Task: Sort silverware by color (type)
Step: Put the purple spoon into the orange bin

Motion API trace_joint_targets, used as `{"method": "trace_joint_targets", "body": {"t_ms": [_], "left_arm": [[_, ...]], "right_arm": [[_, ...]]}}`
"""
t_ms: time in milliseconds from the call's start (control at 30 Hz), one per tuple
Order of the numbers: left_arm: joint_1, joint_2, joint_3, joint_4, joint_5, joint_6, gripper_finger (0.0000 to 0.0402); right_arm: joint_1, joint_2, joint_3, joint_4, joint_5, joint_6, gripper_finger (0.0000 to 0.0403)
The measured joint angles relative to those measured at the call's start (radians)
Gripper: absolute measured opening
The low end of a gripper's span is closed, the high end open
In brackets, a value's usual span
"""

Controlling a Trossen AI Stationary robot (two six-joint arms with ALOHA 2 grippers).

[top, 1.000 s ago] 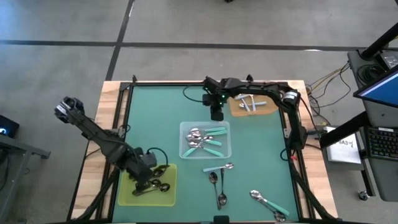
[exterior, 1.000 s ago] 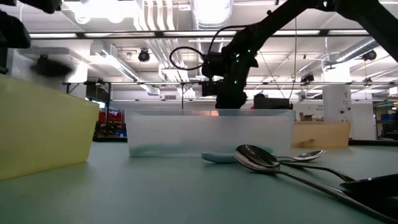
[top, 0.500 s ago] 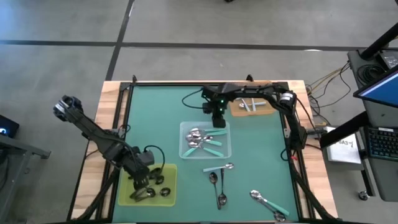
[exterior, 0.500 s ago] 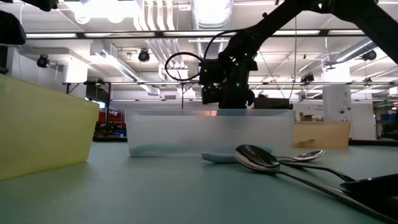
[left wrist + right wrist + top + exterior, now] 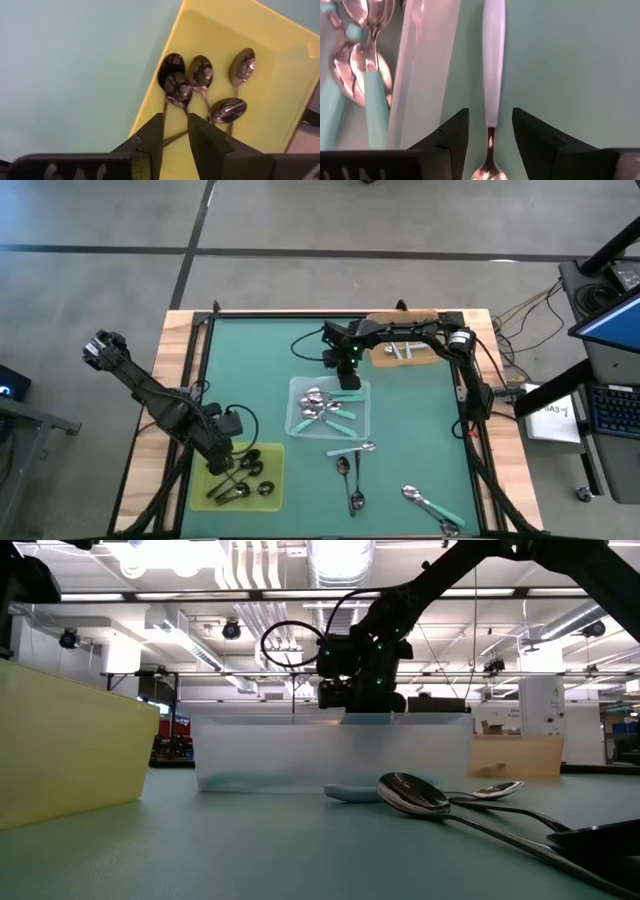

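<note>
Sorting under way. The right gripper (image 5: 349, 376), fingers parted around a pale-handled spoon (image 5: 492, 65), hung at the clear tray's (image 5: 364, 423) far edge; the grasp seemingly remained. The left gripper (image 5: 222, 468), narrowly open and empty, hovered over the yellow tray (image 5: 270, 494) of dark spoons (image 5: 201, 80).

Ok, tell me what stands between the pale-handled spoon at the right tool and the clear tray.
Only the clear tray's own wall. The spoon at the right tool is just outside it, over bare mat; nothing else visible intervenes. The left tool is over the yellow tray.
</note>
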Motion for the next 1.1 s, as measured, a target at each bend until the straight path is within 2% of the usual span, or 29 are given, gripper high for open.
{"method": "trace_joint_targets", "body": {"t_ms": [300,600,700,867,1100], "left_arm": [[0.002,-0.008,0.000,-0.016,-0.038,0.018,0.0073],[0.002,-0.009,0.000,-0.026,-0.038,0.026,0.0073],[0.002,-0.010,0.000,-0.036,-0.038,0.026,0.0073],[0.002,-0.010,0.000,-0.058,-0.049,0.026,0.0073],[0.002,-0.008,0.000,-0.062,-0.091,0.025,0.0073]], "right_arm": [[-0.007,0.009,0.000,0.050,0.000,-0.010,0.0119],[-0.007,0.085,0.003,0.047,-0.009,-0.005,0.0120],[-0.007,0.088,0.003,0.046,0.002,-0.001,0.0100],[-0.007,0.084,0.009,0.043,0.042,-0.001,0.0027],[-0.022,0.073,0.075,-0.025,0.043,0.004,0.0018]]}}
